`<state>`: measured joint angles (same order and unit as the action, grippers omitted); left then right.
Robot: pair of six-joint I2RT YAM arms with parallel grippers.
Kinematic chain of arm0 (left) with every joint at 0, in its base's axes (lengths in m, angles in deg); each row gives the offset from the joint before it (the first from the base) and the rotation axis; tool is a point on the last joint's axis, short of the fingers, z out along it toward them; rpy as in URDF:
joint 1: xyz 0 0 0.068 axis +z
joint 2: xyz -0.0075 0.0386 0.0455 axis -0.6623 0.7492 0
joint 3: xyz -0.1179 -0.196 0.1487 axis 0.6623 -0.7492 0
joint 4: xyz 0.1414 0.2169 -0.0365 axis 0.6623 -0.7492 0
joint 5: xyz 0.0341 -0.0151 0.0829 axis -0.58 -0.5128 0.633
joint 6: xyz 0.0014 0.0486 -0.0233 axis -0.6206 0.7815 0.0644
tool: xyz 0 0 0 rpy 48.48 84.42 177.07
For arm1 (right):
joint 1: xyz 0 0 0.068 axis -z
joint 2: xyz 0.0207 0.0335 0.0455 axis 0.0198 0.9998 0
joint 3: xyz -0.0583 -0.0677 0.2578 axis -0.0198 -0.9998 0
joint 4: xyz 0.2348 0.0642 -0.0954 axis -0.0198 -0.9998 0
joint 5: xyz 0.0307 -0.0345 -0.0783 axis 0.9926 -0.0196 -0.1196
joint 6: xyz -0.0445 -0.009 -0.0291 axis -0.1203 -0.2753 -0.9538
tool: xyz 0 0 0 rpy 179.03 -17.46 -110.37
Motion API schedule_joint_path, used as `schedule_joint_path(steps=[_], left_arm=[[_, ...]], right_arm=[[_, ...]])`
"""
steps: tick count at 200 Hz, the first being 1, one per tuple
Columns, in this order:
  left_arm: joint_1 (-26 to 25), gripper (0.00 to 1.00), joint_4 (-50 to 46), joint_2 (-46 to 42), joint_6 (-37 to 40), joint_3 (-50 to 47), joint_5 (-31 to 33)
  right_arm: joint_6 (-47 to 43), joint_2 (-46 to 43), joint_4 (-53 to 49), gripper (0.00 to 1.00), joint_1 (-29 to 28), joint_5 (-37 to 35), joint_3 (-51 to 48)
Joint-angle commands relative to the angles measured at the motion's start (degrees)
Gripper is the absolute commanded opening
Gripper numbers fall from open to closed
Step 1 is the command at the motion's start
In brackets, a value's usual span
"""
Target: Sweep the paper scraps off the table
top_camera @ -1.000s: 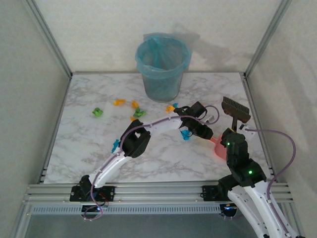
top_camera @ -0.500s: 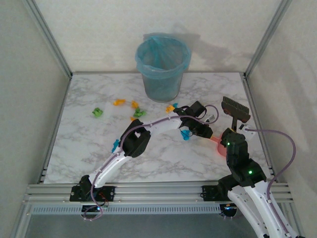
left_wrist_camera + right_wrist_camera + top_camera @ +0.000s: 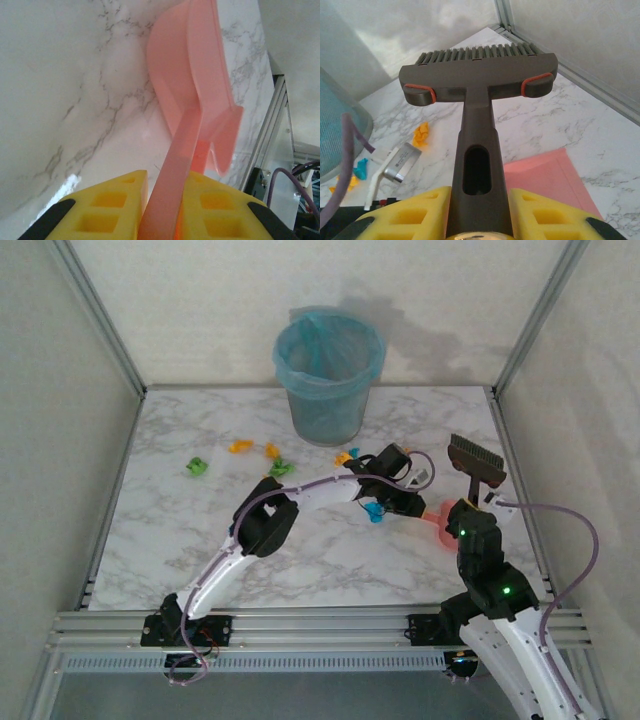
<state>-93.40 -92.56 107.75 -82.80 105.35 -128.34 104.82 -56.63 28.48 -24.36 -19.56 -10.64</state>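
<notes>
- Paper scraps [image 3: 281, 468]: small crumpled orange, green and blue bits, scattered over the far-middle of the table [image 3: 170, 530], from left of centre to just in front of the blue-lined bin [image 3: 328, 375]. One blue bit lies just beside the left arm's wrist.
- Handling, judged: the scraps are feather-light and soft, and likely to skid or flick away on the smooth marble. Don't pinch them; herd them with the bristles in low, short strokes.
- Pink dustpan [image 3: 190, 90]: thin stiff plastic that looks light. Your left gripper [image 3: 167, 200] is clamped tight on its flat handle, yellow pads on both sides. The pan is tilted at the right side of the table; can't tell if its lip touches.
- Brush [image 3: 477, 75]: rigid dark body with a row of bristles. Your right gripper [image 3: 477, 210] has narrow jaws clamped on the handle, with the head raised off the table, right of the scraps.
- Judged: get the pan lip flat on the table, or the scraps will slide under it.
</notes>
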Motion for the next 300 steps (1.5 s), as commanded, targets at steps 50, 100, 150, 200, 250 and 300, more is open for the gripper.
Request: schedule_joint_path(steps=[50,100,150,200,250,300], left_arm=[[1.10,0.00,7.24,-25.12,-2.78,-21.40,12.44],[5.61,0.00,7.97,-44.35,-6.92,-38.39,18.87],[9.54,0.00,9.51,-63.73,-14.99,-56.46,25.44],[14.80,0.00,10.09,-79.10,-22.04,-72.30,26.99],[15.00,0.00,18.40,-86.03,-32.60,-87.97,26.00],[14.93,0.00,27.21,-83.53,-38.06,-95.32,23.10]], right_arm=[[-0.70,-6.34,1.56,0.00,0.42,-1.66,0.00],[-1.47,-11.05,2.92,0.00,0.44,-0.38,-1.04],[-3.10,-3.14,6.84,0.00,0.44,7.50,-0.42],[-4.10,5.43,10.52,0.00,0.40,15.23,0.02],[-4.33,9.60,12.06,0.00,0.29,17.92,0.11],[-4.47,11.25,12.90,0.00,0.16,18.68,-0.07]])
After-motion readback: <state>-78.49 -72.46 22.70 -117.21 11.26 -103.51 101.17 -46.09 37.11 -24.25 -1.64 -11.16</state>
